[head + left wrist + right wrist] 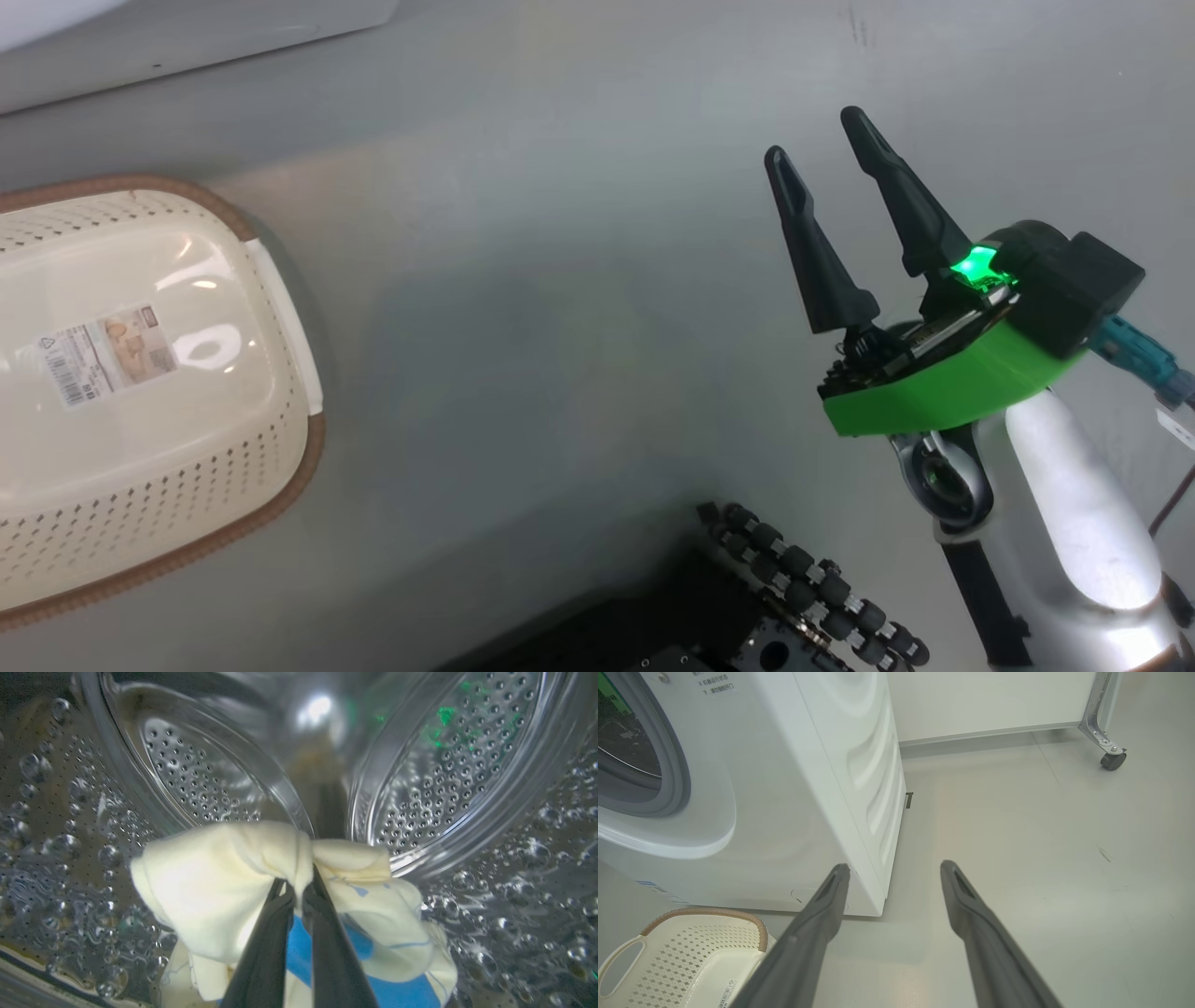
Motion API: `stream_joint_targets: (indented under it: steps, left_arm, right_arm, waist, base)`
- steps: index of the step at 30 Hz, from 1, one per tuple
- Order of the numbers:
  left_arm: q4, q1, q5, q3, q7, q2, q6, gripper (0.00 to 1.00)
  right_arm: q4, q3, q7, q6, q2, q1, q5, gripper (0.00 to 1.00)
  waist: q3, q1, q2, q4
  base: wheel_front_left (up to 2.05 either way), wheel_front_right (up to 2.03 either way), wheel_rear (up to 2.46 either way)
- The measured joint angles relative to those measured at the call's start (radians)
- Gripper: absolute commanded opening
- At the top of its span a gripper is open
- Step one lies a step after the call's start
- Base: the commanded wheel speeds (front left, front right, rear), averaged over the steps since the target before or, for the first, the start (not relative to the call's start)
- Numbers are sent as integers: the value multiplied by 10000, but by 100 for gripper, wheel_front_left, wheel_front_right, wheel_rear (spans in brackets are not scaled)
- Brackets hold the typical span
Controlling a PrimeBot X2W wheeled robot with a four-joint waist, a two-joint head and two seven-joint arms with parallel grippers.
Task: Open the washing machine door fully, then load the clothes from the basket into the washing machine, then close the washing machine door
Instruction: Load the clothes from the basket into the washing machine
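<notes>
**Left gripper** point(299, 877): working inside the washing machine's perforated steel drum point(201, 779). Its jaws are clenching tight on a gathered fold of the clothes point(210, 882).

**Clothes:** pale cream-yellow fabric with blue patches and thin blue outlines. They are hanging in a bunch inside the drum, spreading to both sides of the dark fingers point(261, 956). It cannot be told whether they are touching the drum wall.

**Right gripper** point(812, 135): hovering over the grey floor point(1017, 858) outside the machine. Its jaws are standing released and wide apart, grasping nothing. In the right wrist view this gripper point(894, 867) is pointing toward the lower front corner of the washing machine point(784, 788).

**Washing machine:** a white front-loader standing on the floor, showing its grey rubber gasket point(675, 784) and a ribbed side panel.

**Basket** point(691, 952): cream plastic with perforated sides, a brown rim and white handles. It is sitting on the floor just in front of the machine. In the head view the basket point(187, 457) is showing a label sticker point(107, 355) on its bottom.

**Caster** point(1112, 760): resting on the floor well apart from the machine, beyond its side panel.
</notes>
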Motion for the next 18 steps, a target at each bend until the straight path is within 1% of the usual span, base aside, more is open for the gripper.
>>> stream_joint_targets:
  steps: [2,5,6,8,10,11,12,13,14,18]
  left_arm:
    - [148,-291,372,-81,-765,94,54,0]
    - [635,-491,545,-100,-1210,107,67,0]
    - [894,-495,470,-63,-1197,69,63,0]
    - [1453,-486,163,-19,-792,-13,52,0]
    - [1797,-487,-38,2,-330,-65,-79,0]
    - [1944,-498,-169,8,-67,-96,-182,5]
    - [2052,-505,-238,8,61,-142,-215,45]
    - [2086,-506,-251,8,69,-194,-211,91]
    - [2117,-508,-257,8,125,-245,-211,100]
    - [2182,-563,-370,-58,347,-405,-276,100]
  right_arm:
    - [0,17,0,0,2,-2,35,100]
    - [10,65,0,0,4,-7,42,100]
    - [12,77,0,0,4,-7,86,100]
    - [13,104,0,0,4,-8,111,100]
    - [13,104,0,0,4,-8,109,100]
    - [12,104,0,0,4,-8,109,100]
    - [12,102,0,0,4,-8,109,100]
    - [13,102,0,0,4,-8,109,100]
    - [13,104,0,0,4,-8,109,100]
    - [19,111,0,0,4,-12,109,100]
  waist:
    - [103,0,0,-90]
    - [195,0,0,-170]
    - [210,-1,0,-180]
    - [203,-1,0,-174]
    - [191,-2,0,-153]
    - [185,-2,0,-137]
    - [186,-2,1,-117]
    - [185,-1,0,-96]
    - [182,-1,0,-74]
    - [138,-2,0,-6]
  base:
    - [0,0,0]
    - [0,0,0]
    - [0,0,0]
    - [0,0,0]
    - [0,0,0]
    - [0,0,0]
    - [0,0,0]
    - [0,0,0]
    - [0,0,0]
    - [0,0,0]
